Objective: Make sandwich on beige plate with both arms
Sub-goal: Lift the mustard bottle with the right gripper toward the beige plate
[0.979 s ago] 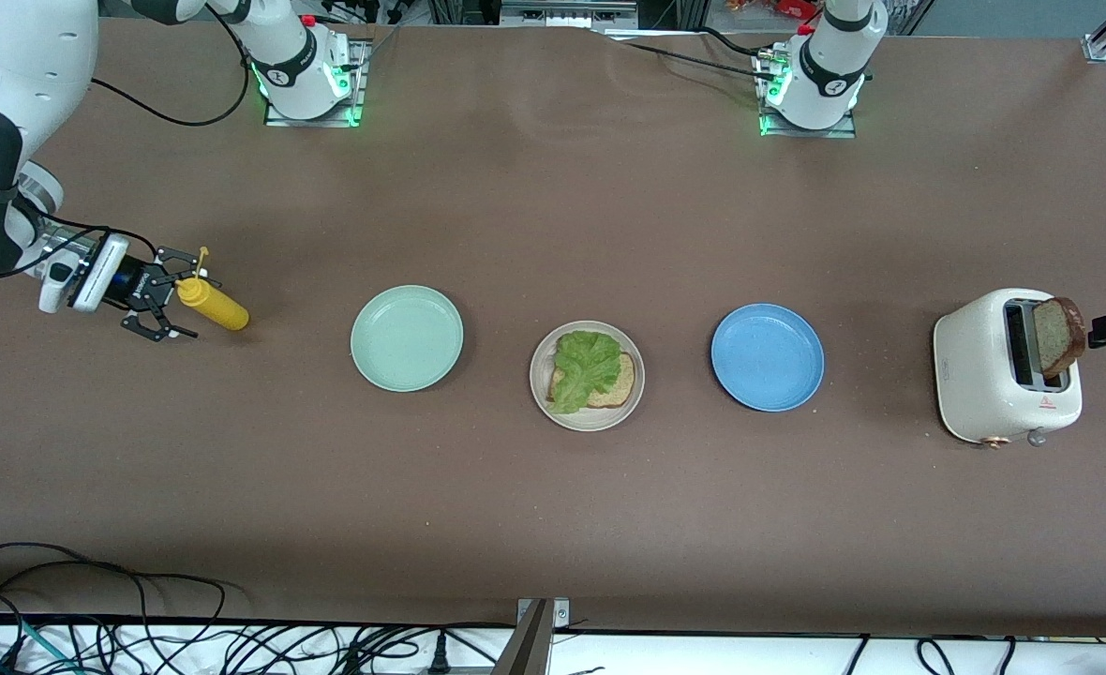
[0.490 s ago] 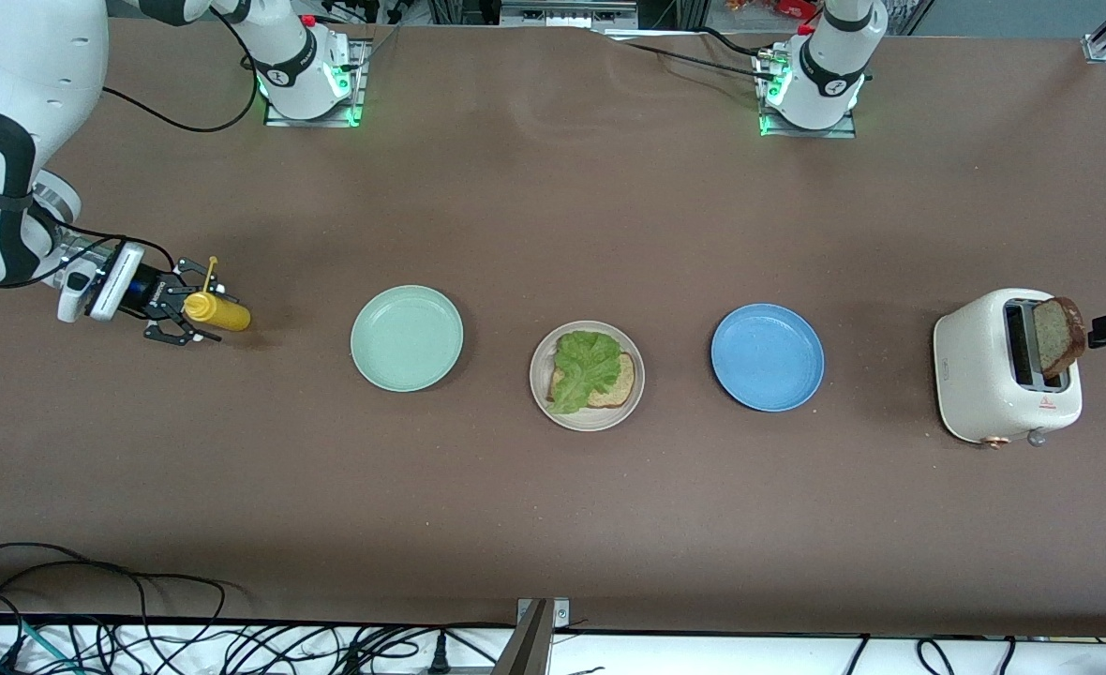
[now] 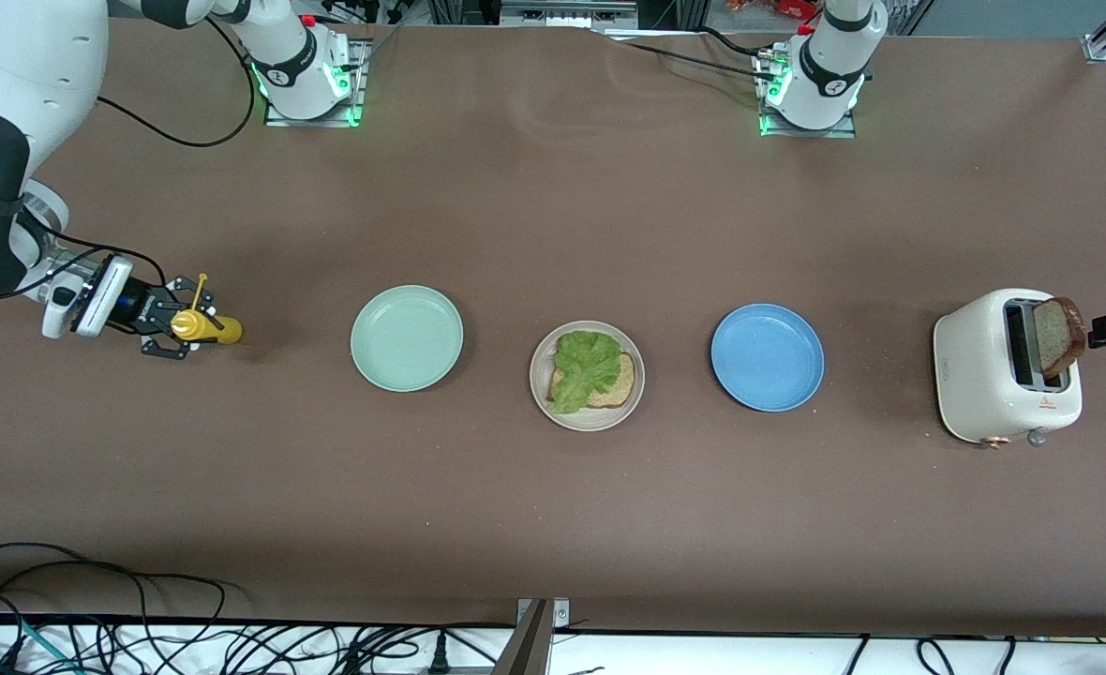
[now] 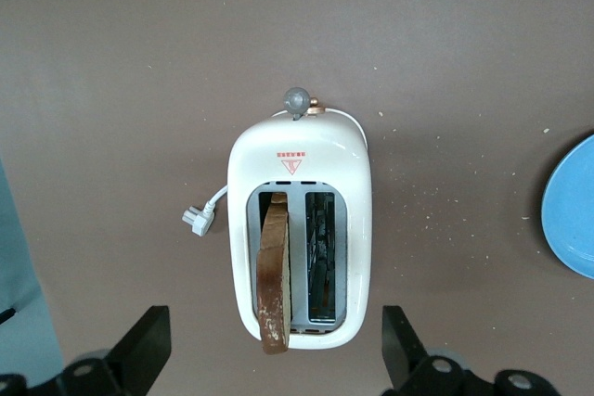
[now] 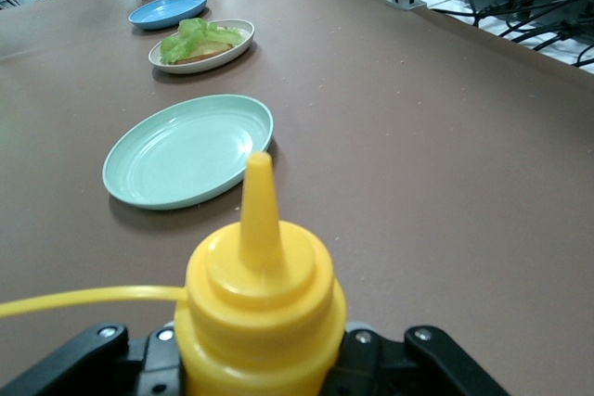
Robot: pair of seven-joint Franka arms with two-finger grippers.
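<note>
Gripping the yellow mustard bottle (image 3: pixel 204 326) high on its body, the right gripper (image 3: pixel 178 328) sits at the right arm's end of the table, its fingers drawn in against the bottle's sides; the right wrist view shows the bottle (image 5: pixel 262 312) wedged between the black jaws with its nozzle rising clear of them. In the front view the bottle shows sideways, its long axis running across the picture and its base pointing toward three o'clock, where the plates are. A thin yellow tether from the cap trails off to one side.

From that gripper the beige plate (image 3: pixel 545 405) lies toward three o'clock in the front view, well apart, with the mint-green plate (image 3: pixel 407 337) between them. On the beige plate rests one slice of bread (image 3: pixel 615 384) with a ruffled lettuce leaf (image 3: pixel 583 367) over most of it. The blue plate (image 3: pixel 767 356) lies next, toward the left arm's end.

The left gripper (image 4: pixel 271 354) hangs over the white toaster (image 3: pixel 1005 379), fingers spread wide and holding nothing. The second slice of bread (image 3: pixel 1057 336) stands on edge in one slot, leaning, its broad faces running along the slot. Judged from this, the left arm is much the nearer to that slice, and the right arm, carrying the mustard, has the shorter reach to the beige plate. The top slice is not yet placed.
</note>
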